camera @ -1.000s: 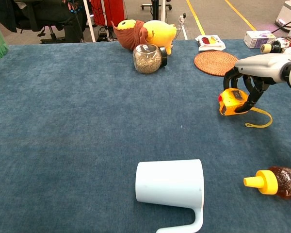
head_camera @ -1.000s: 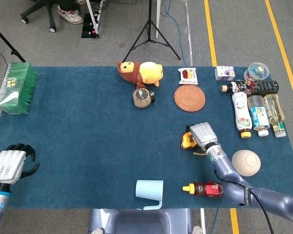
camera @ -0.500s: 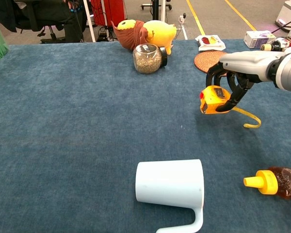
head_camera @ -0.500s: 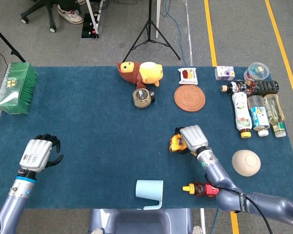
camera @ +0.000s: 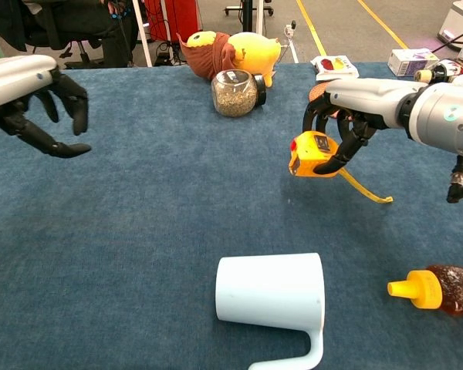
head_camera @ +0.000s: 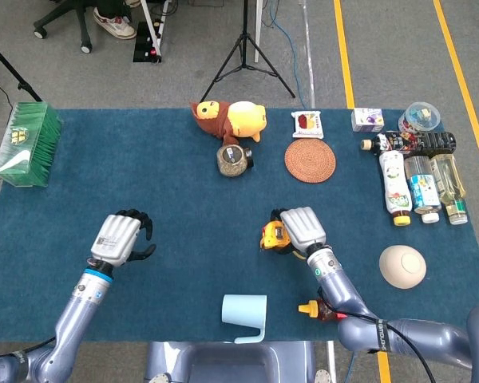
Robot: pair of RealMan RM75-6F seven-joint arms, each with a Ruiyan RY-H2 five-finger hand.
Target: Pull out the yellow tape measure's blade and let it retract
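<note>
My right hand [head_camera: 302, 227] [camera: 341, 127] grips the yellow tape measure [head_camera: 271, 236] [camera: 312, 154] and holds it lifted above the blue table. A short yellow strap [camera: 364, 189] hangs down from the case to the right. No blade shows pulled out. My left hand [head_camera: 120, 237] [camera: 38, 100] hovers over the left part of the table with fingers apart and curved, holding nothing. A wide gap separates the two hands.
A pale blue mug [head_camera: 245, 313] [camera: 272, 299] lies on its side near the front edge. A red sauce bottle [camera: 440, 287] lies at front right, a beige bowl [head_camera: 402, 266] beside it. A glass jar [camera: 236, 91], plush toy [head_camera: 227, 119], woven coaster [head_camera: 310, 159] and several bottles [head_camera: 419, 179] stand further back.
My right hand has lifted the tape measure off the table and carried it leftward. My left hand has moved right toward the middle.
</note>
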